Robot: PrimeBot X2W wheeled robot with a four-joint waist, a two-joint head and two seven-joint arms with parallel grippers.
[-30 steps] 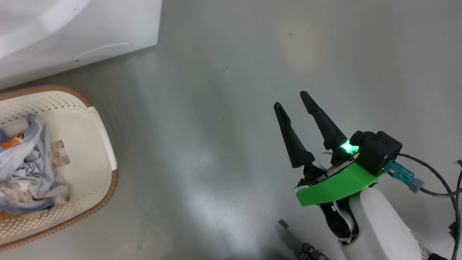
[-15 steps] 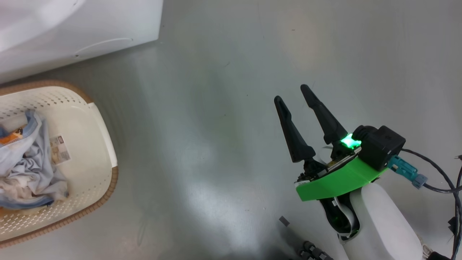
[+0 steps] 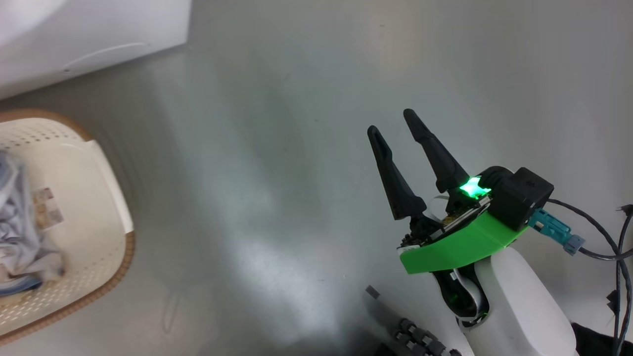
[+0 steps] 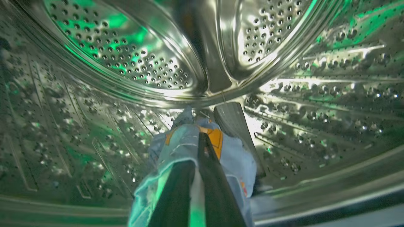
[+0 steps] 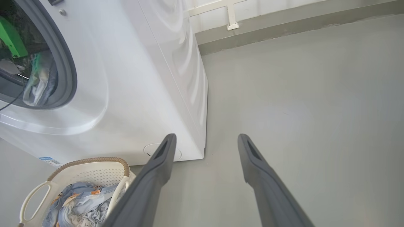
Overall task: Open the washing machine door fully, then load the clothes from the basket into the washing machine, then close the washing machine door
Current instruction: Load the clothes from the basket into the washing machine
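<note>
In the left wrist view my left gripper is inside the steel perforated drum of the washing machine, shut on a light-blue garment with an orange patch. The cloth hangs around the fingers, low over the drum floor. My right gripper hovers open and empty over the grey floor, right of the white washing machine. The cream basket stands in front of the machine, with more light-blue clothes in it. The door is out of view.
The blue-grey door seal rings the opening, and the green part of my left arm shows inside it. A round service flap sits low on the machine front. Bare grey floor runs right to a wall skirting.
The head view has shifted, so the basket and the machine sit further left in the picture. My right gripper stays open and is at about the same height.
</note>
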